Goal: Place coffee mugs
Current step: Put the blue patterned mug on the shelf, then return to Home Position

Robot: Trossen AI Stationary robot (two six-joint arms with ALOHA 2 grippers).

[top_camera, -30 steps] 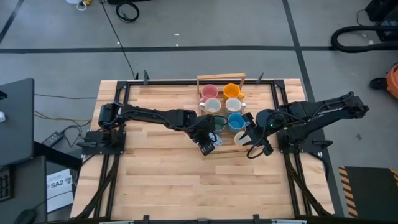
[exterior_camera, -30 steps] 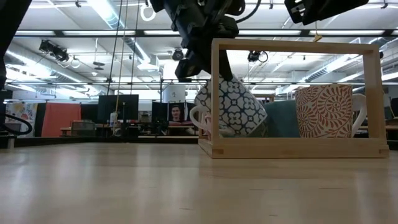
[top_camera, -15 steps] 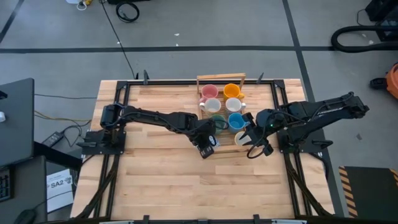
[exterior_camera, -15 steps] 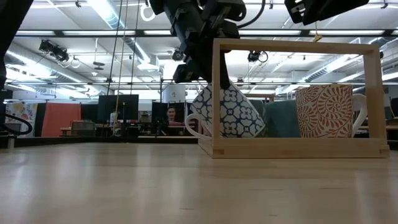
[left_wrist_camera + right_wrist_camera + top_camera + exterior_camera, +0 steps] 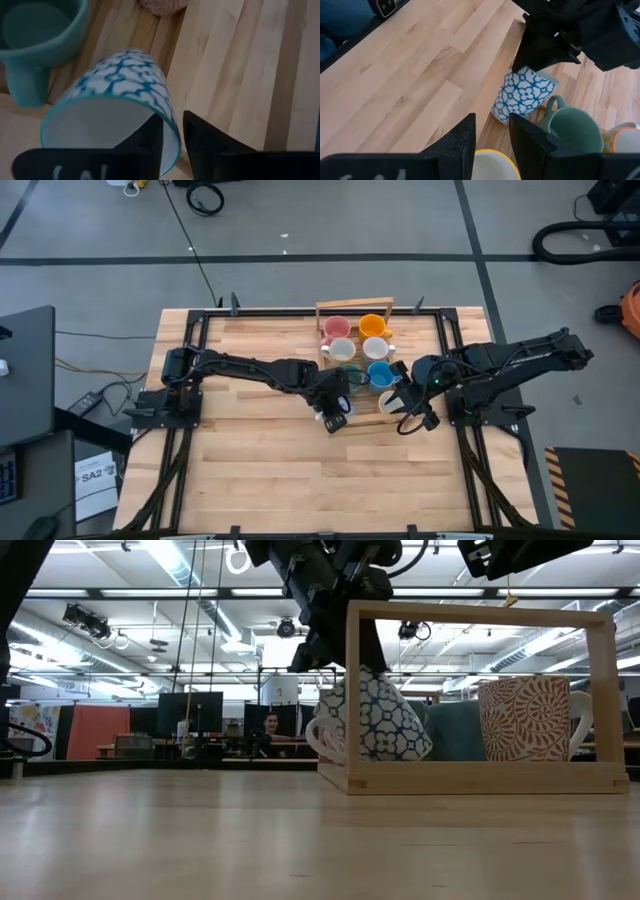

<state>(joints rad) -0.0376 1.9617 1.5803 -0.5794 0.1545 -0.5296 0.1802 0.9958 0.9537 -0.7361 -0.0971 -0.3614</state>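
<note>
- Low view: nearest the camera is the bare light wooden slatted table top (image 5: 200, 840). On it stands the pale wooden open-frame rack (image 5: 480, 780).
- At the rack's 9 o'clock end the white round ceramic mug with a blue lattice pattern (image 5: 372, 722) leans tilted on the rack's base rail.
- Left gripper (image 5: 172, 135): one dark finger inside the mug's rim, the other outside, straddling the wall. Cannot tell from the frames whether the pads pinch it or have let go.
- Right gripper (image 5: 492, 137): fingers slightly parted above a cream round mug with a yellow rim (image 5: 492, 167), not clasping it.
- High view, 12 o'clock onward in the rack: teal-green ceramic mug (image 5: 351, 373), blue mug (image 5: 379, 373), two white mugs (image 5: 340, 349), then pink mug (image 5: 337, 327) and orange mug (image 5: 374, 326) farthest.
</note>
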